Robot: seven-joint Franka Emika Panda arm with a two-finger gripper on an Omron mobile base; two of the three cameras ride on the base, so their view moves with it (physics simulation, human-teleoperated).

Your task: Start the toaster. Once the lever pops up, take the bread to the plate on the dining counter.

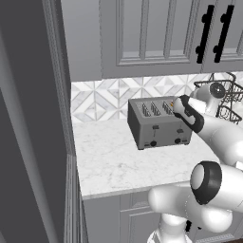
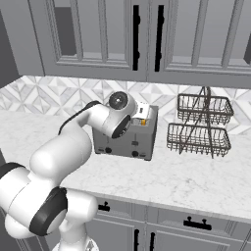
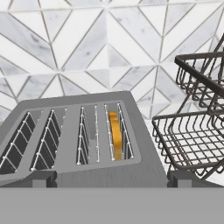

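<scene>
White arm segments (image 2: 59,162) fill the foreground of both base views, reaching forward over the marble tabletop (image 1: 109,161) to the toaster (image 1: 159,126). At the arm's far end the pincer (image 2: 142,112) hangs over the toaster's right end; its fingertips cannot be made out, though its jaws stand at their widest and nothing appears to be held.

That boxy dark grey toaster stands upright near the patterned tile backsplash (image 1: 99,97), its long axis parallel to the wall and its front, with small black levers and knobs, facing out toward the room. Four slots cross its top, each running front to back. In the hand view the bread (image 3: 115,133) stands on edge down in the rightmost slot, lying lengthwise along that slot.

Just to the right of the toaster, apart from it, stands a two-tier dark wire basket rack (image 2: 201,125). Grey cabinets (image 2: 147,39) hang above.
</scene>
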